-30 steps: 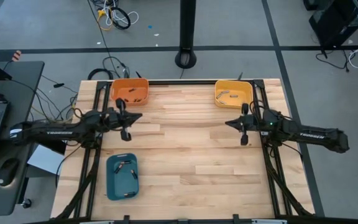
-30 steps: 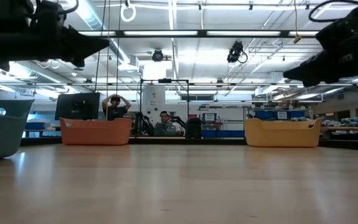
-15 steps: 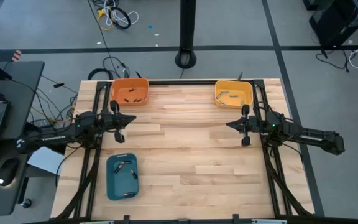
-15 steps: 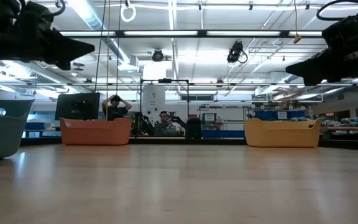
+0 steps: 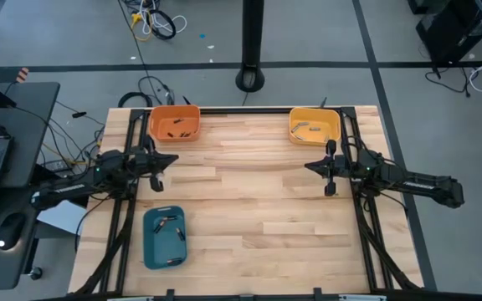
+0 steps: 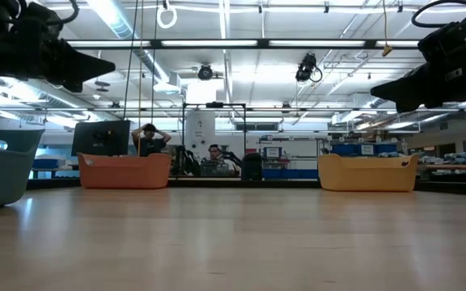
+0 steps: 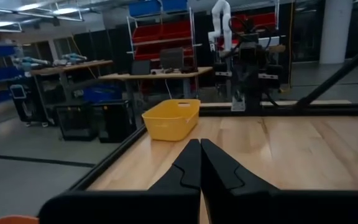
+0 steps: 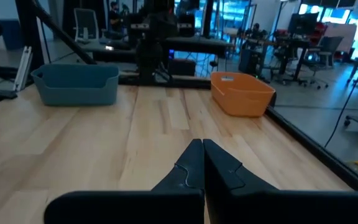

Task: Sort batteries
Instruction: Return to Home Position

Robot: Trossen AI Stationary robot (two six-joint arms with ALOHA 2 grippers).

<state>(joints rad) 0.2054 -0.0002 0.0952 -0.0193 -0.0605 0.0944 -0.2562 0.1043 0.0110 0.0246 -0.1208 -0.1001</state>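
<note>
Retracted toward the table's point(image 5: 249, 196) left edge: my left gripper point(image 5: 155, 174); right gripper point(image 5: 329, 179) unmoved. Both jaws pressed together, empty. Binned batteries point(image 5: 308, 128): likely light, rigid, slick; I'd pinch mid-barrel.

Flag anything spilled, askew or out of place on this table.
Nothing stands out. The batteries lie inside the orange bin, yellow bin and blue bin, none loose on the table. The left gripper and right gripper hang over it, both shut, holding nothing.
</note>
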